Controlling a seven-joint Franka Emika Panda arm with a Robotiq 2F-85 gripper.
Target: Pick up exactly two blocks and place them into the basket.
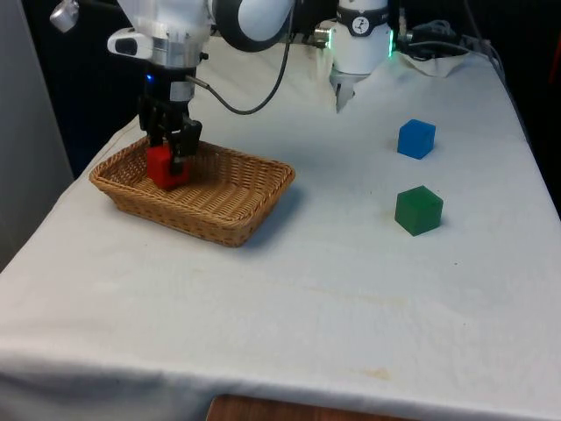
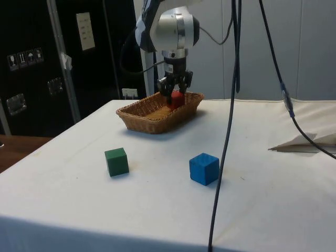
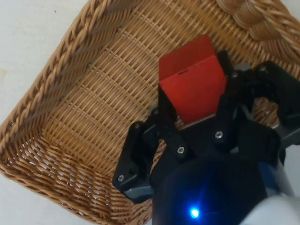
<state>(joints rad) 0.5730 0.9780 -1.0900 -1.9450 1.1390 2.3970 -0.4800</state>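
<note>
Right now the jaws are closed on a red block (image 1: 165, 167), one finger (image 3: 165, 123) pressed to each side of it, and they hold it down inside the basket (image 1: 235, 186). In the front view the block sits at the basket's left end, close to the near-left rim; whether it touches the woven floor cannot be told. In the wrist view the rest of the basket floor, away from the block, is bare wicker with sloping walls all round.

The basket stands on the worktop (image 1: 289, 289) towards the front view's left, with some cloth between it and the left edge. A blue block (image 1: 415, 139) and a green block (image 1: 418, 210) sit well apart from the basket on the front view's right, the green one nearer the camera, each standing alone. A wide bare stretch of cloth lies between them and the basket, and more towards the near edge.
</note>
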